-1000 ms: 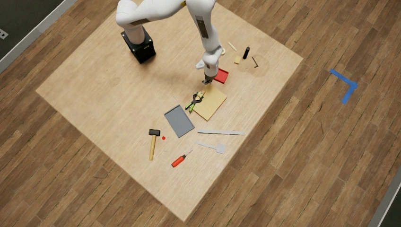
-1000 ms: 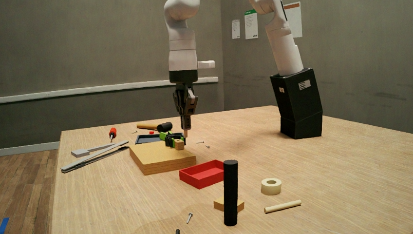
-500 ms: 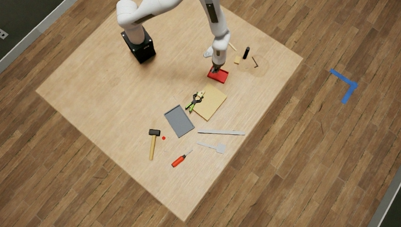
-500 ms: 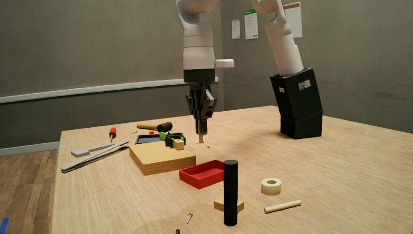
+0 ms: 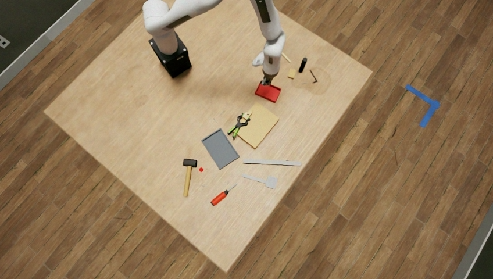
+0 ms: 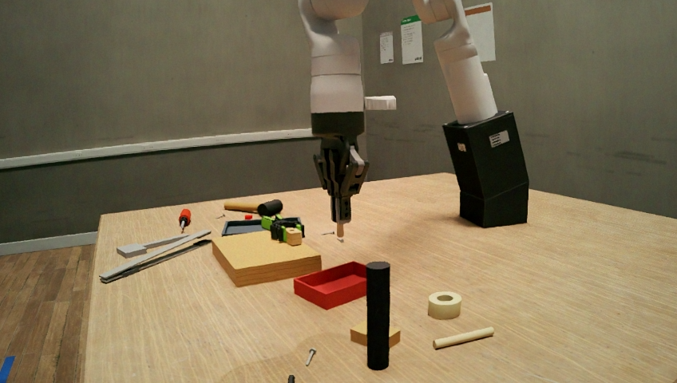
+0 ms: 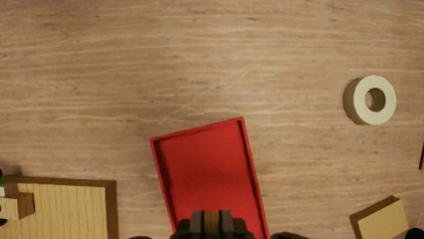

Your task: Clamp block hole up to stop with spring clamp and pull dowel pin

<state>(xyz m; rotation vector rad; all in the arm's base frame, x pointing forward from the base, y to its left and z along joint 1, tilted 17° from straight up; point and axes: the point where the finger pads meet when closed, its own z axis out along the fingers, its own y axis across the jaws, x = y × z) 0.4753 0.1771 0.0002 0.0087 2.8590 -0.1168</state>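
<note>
- Gripper (image 5: 266, 82) (image 6: 341, 214) (image 7: 211, 223) is pinched nearly shut on the dowel pin (image 6: 340, 230) (image 7: 211, 222), which points down.
- Pin and fingers hang above the table (image 5: 138, 103) (image 6: 403, 246) (image 7: 124, 65), over the red tray (image 5: 268, 92) (image 6: 327, 299) (image 7: 206, 164) near one end.
- Red walls go around the tray, with bare room inside.
- Small wooden block (image 5: 246, 115) (image 6: 294, 236) (image 7: 18, 206) is on the bench board (image 5: 257, 128) (image 6: 266, 258) (image 7: 70, 214), close to its edge, with its hole up.
- Spring clamp (image 5: 239, 124) (image 6: 282, 229) grips the block, and its green handles poke past the board's edge.
- Tall black stick (image 5: 303, 64) (image 6: 378, 315) (image 7: 414, 235) stands apart from the tray, past the wood piece (image 5: 291, 73) (image 6: 358, 336) (image 7: 383, 219).
- Tape roll (image 6: 452, 310) (image 7: 388, 100) sits well apart from the tray.
</note>
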